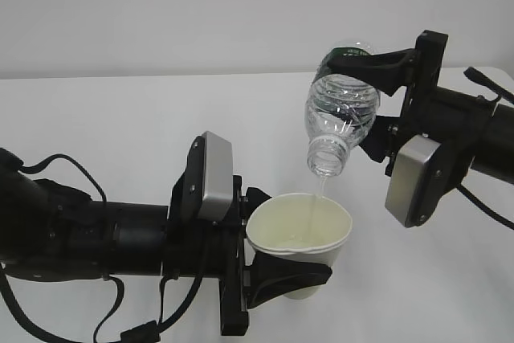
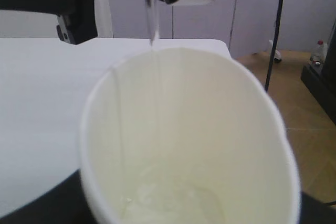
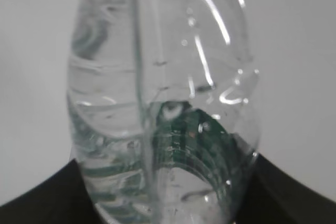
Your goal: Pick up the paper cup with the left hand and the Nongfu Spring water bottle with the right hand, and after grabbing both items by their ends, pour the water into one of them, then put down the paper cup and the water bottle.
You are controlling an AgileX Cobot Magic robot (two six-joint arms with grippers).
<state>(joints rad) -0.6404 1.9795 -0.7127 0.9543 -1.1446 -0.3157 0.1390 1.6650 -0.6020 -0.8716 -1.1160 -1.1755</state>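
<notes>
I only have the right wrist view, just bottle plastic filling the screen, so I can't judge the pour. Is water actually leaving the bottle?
Observer: Yes. In the exterior view the Nongfu Spring water bottle is tipped mouth down, and a thin stream of water falls from its neck.
Operator: Is it landing in the cup?
Observer: Yes, the stream drops inside the rim of the paper cup, which sits below the bottle's mouth.
Operator: How full is the cup?
Observer: The left wrist view shows only a shallow pool at the bottom.
Operator: Is the cup held?
Observer: Yes, the left hand grips its lower part, above the table.
</notes>
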